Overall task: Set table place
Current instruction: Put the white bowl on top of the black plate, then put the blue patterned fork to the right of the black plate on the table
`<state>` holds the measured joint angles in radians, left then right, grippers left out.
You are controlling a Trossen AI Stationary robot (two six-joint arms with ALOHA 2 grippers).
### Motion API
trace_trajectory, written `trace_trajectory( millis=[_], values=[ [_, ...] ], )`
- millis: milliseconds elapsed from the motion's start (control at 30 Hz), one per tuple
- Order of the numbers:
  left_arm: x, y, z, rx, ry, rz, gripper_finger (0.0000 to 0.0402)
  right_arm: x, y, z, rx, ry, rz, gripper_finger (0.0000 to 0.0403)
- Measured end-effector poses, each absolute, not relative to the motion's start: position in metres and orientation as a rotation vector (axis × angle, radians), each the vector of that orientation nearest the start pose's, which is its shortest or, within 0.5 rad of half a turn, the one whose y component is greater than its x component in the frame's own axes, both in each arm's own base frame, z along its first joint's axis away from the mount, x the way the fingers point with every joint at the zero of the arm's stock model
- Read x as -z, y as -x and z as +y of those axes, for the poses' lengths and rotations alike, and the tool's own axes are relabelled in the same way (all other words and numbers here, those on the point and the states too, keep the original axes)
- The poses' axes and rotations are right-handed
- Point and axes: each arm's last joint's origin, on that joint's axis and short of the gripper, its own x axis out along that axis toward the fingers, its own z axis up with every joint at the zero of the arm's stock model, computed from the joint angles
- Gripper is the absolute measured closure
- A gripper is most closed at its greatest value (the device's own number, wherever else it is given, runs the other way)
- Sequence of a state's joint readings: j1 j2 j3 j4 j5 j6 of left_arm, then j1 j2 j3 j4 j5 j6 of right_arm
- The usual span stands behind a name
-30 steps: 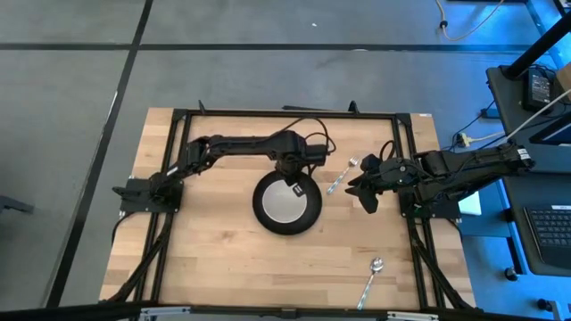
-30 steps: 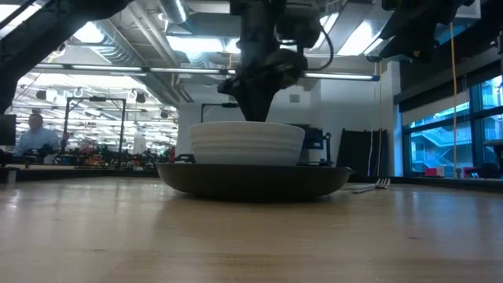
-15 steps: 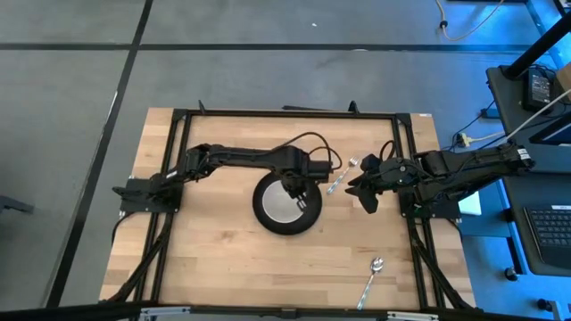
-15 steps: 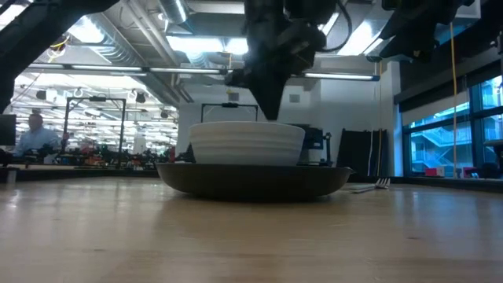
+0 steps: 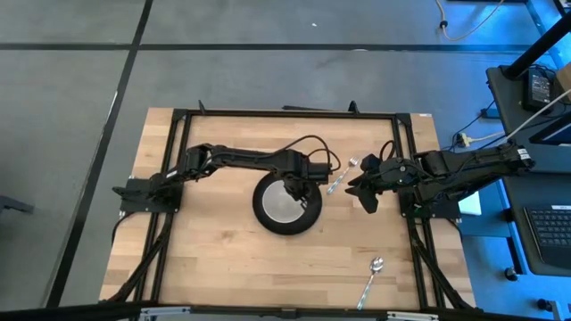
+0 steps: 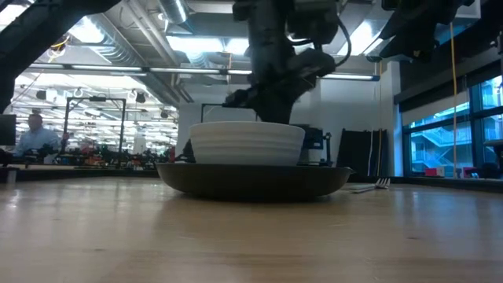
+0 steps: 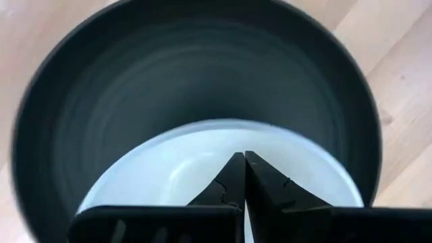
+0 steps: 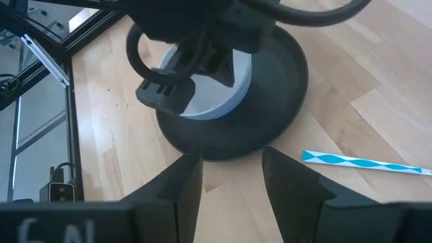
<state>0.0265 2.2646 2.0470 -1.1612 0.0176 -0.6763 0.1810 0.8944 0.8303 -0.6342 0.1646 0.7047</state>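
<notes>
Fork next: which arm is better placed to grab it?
Right, probably. The right pincer is open and sits just beside the fork, while the left pincer is shut over the white bowl on the dark plate.

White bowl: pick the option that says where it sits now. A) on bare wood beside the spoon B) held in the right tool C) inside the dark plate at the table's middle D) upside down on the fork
C: the white bowl stands upright inside the dark plate, with the left tool shut and empty above it.
</notes>
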Motion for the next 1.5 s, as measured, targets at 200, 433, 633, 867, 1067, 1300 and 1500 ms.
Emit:
trace_trajectory(
  millis=[200,433,633,867,1067,1300,1500],
  values=[
    [-0.218,-0.464,0.016,-0.481,0.596,1.265,0.0401,-0.292,-0.175,0.027,0.225,-0.554,0.659,0.0247],
    [-0.218,-0.464,0.028,-0.506,0.609,1.252,0.0401,-0.292,-0.175,0.027,0.225,-0.553,0.66,0.0247],
    [-0.218,-0.463,0.027,-0.496,0.61,1.263,0.0401,-0.292,-0.175,0.027,0.225,-0.552,0.66,0.0247],
    [-0.223,-0.46,0.016,-0.453,0.622,1.317,0.0401,-0.292,-0.175,0.027,0.223,-0.55,0.66,0.0247],
    [-0.257,-0.454,0.004,-0.535,0.455,1.276,0.0401,-0.292,-0.175,0.027,0.223,-0.55,0.66,0.0247],
    [-0.31,-0.455,-0.002,-0.459,0.496,1.104,0.0401,-0.292,-0.175,0.027,0.222,-0.556,0.656,0.0247],
    [-0.326,-0.459,0.018,-0.287,0.501,0.997,0.0401,-0.313,-0.168,0.029,0.104,-0.58,0.622,0.0247]
  ],
)
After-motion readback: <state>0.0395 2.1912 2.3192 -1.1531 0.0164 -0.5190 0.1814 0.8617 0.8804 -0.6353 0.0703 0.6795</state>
